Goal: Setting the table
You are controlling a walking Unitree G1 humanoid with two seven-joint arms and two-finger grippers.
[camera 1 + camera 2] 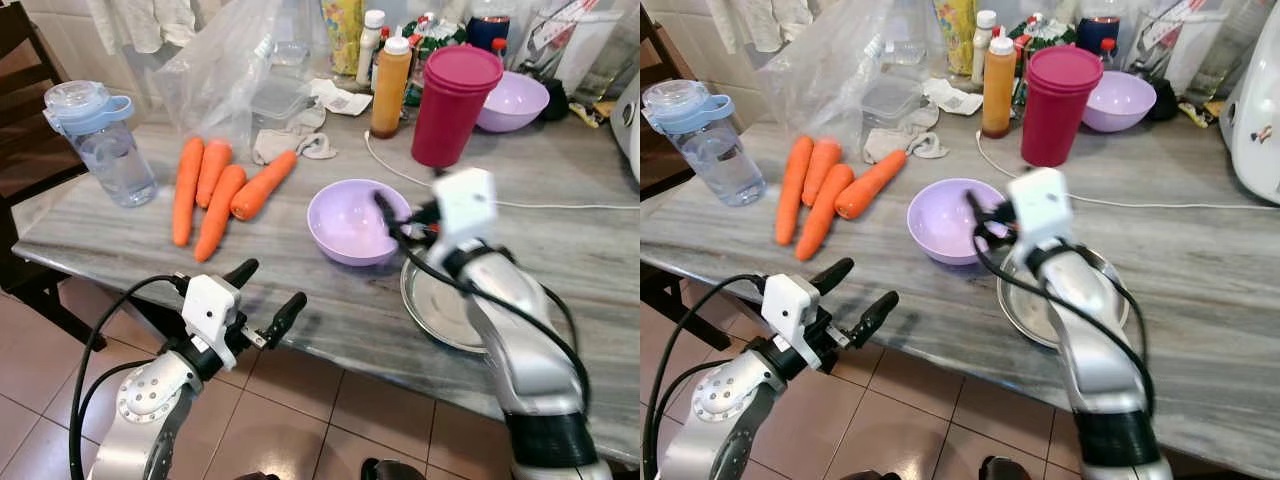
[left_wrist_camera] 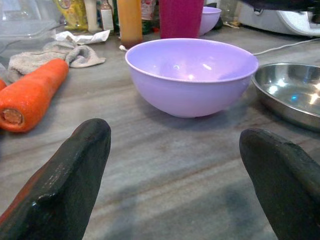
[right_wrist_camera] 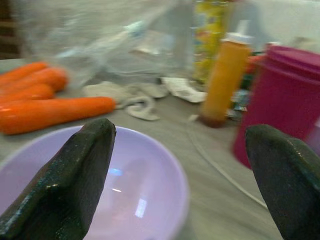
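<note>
Hovering spread at the lilac bowl's (image 1: 352,222) three o'clock rim, the right gripper (image 1: 398,226) is likely poised for grasping, the left gripper (image 1: 262,296) held unclenched at seven o'clock.

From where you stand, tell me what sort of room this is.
Most likely a home kitchen or dining corner. A grey marble-look table over tiled floor holds raw carrots, a lilac bowl beside a steel plate, and sauce bottles at the back.
</note>
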